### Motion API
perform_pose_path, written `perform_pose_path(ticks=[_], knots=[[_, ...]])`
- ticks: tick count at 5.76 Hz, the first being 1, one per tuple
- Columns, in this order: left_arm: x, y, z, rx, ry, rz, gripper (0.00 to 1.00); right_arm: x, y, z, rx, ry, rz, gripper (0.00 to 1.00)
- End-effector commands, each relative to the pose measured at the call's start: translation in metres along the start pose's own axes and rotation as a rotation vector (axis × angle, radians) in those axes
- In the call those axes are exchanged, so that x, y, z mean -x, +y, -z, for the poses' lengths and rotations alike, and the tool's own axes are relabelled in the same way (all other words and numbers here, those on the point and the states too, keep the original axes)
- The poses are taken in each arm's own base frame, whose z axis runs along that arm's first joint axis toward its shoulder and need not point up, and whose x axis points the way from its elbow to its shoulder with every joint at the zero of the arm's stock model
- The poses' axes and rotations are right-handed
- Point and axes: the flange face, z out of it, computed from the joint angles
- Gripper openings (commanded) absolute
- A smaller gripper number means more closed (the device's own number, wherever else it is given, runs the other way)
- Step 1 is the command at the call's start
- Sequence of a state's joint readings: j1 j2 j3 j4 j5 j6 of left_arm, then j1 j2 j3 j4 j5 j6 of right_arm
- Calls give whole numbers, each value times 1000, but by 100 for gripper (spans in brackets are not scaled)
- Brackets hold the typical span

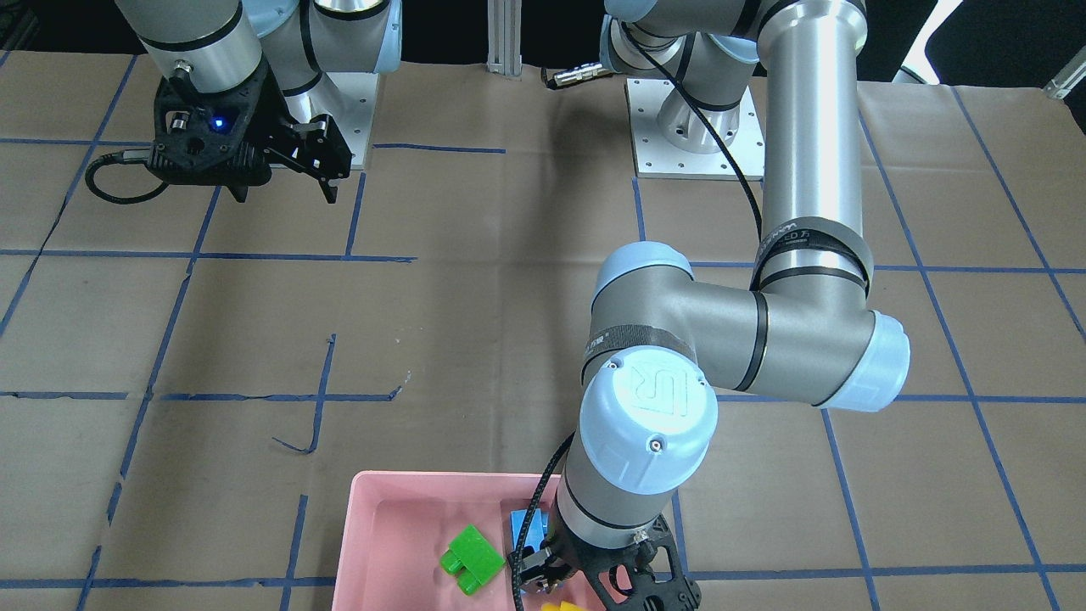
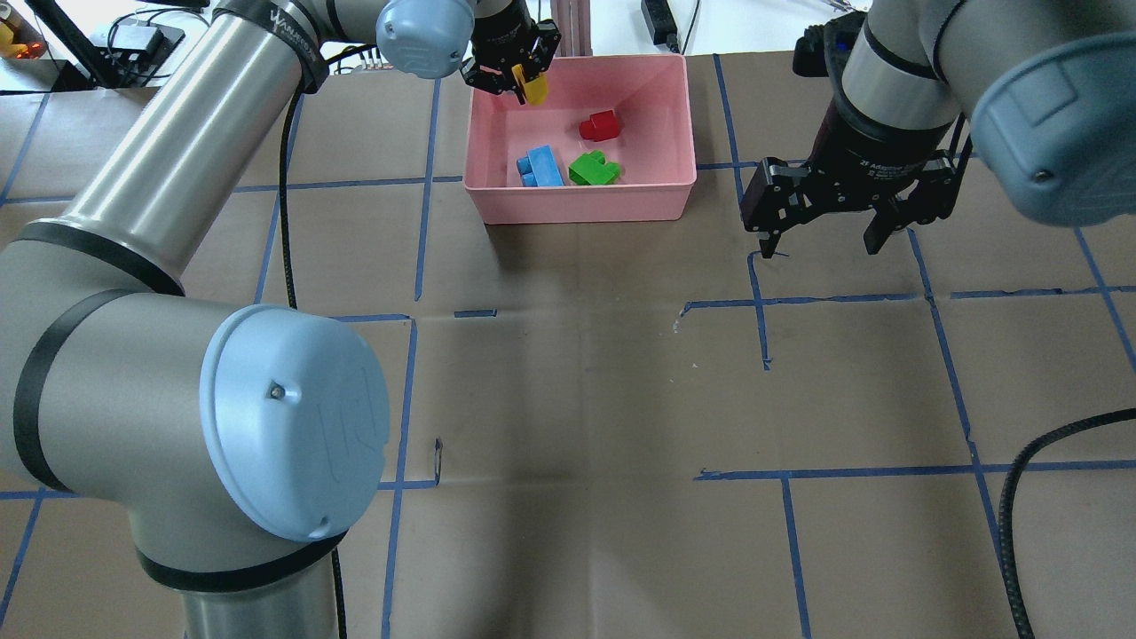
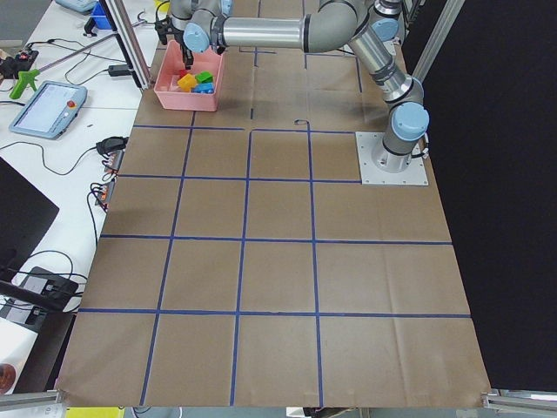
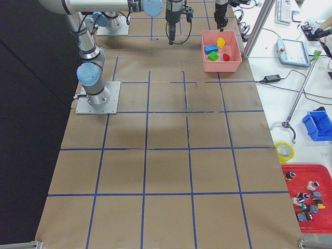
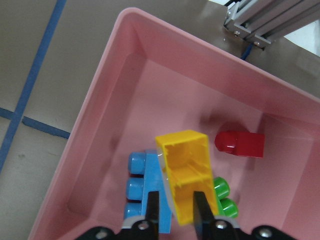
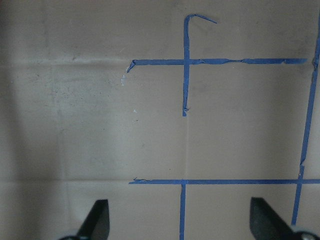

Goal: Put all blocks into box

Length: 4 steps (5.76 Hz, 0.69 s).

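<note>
Overhead exterior view: green block (image 2: 595, 168), blue block (image 2: 540, 166) and red block (image 2: 601, 126) lie in the box (image 2: 586, 206), left fingers (image 5: 201, 207) have released the yellow block (image 2: 535, 90) above it; right fingers (image 2: 770, 232) gape empty.

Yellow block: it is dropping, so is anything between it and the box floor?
No barrier. The yellow block, released by the left gripper, is dropping into the box; the blue block and green block may lie partly beneath.

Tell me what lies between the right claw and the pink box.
Nothing but bare paper and a blue tape line, seen overhead, between the right claw and pink box.
</note>
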State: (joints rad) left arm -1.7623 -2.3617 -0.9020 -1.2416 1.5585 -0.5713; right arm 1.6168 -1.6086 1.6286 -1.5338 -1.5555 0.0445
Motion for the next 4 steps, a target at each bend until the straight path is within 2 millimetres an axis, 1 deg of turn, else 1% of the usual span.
perform_pose_path(ticks=[1, 2, 3, 4], knots=[[3, 2, 35, -33, -5, -31, 98, 0, -1, -2, 4, -1, 0, 100], [17, 14, 77, 18, -44, -70, 99, 0, -2, -2, 5, -1, -2, 100], [37, 22, 109, 64, -70, -88, 100, 0, -2, -3, 6, -1, -2, 100], [67, 27, 130, 141, -107, -156, 100, 0, -2, -3, 8, -1, -3, 100]])
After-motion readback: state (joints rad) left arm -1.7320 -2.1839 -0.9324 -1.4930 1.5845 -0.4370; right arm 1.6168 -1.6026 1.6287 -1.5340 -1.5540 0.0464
